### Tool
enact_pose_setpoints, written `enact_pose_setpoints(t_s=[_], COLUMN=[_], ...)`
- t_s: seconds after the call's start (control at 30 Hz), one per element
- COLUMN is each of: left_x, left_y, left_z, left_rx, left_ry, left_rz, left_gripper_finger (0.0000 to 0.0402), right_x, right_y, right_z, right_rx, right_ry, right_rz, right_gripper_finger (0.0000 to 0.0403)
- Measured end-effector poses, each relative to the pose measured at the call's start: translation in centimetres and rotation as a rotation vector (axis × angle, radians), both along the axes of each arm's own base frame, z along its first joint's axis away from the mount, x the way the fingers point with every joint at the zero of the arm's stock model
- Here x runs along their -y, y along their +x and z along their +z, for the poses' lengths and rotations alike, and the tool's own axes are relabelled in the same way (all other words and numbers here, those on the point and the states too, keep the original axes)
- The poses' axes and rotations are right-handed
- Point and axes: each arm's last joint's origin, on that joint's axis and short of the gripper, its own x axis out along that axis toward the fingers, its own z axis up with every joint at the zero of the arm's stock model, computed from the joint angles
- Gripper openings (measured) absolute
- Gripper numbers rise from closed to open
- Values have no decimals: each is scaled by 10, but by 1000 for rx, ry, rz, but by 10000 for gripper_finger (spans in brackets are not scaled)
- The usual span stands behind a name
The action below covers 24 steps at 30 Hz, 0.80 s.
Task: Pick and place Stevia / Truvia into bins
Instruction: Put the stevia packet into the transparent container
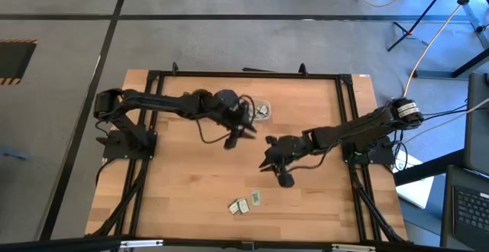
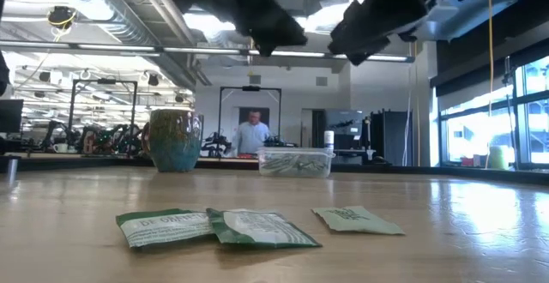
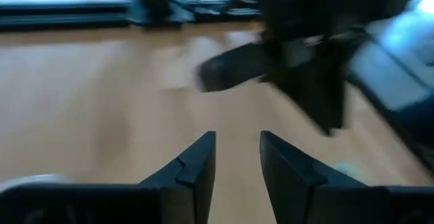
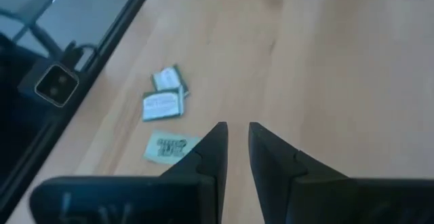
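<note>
I see my left gripper (image 1: 243, 126) parted and empty, hanging just near of the clear bin (image 1: 261, 110) at the table's far middle. My right gripper (image 1: 269, 154), its fingers a narrow gap apart and holding nothing, hovers mid-table. Three Stevia sachets (image 1: 244, 203) lie at the near edge; the blue-green mug (image 2: 175, 140) stands left of the bin.

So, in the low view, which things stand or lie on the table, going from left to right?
Mug → left sachet → middle sachet → clear bin → right sachet. The mug and the bin stand far back; the three sachets lie near the camera.
</note>
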Motion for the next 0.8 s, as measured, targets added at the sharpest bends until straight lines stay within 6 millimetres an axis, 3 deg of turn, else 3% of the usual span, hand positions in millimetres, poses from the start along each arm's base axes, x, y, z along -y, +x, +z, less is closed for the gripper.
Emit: enact_pose_setpoints(t_s=[0.23, 0.37, 0.6, 0.8], left_x=[53, 76, 108, 124], left_y=[2, 1, -3, -5], left_z=[1, 1, 1, 3], left_rx=[-7, -17, -13, 0], left_ry=[-45, -19, 2, -10], left_rz=[-116, -82, -84, -72], left_gripper_finger=[113, 109, 105, 104], right_x=[-33, -49, -64, -79], right_y=[13, 20, 27, 38], right_z=[-38, -60, -90, -103], right_rx=[-5, 6, -78, -90], right_ry=[-70, -84, -91, -116], right_rz=[92, 140, 153, 203], right_gripper_finger=[65, 65, 65, 65])
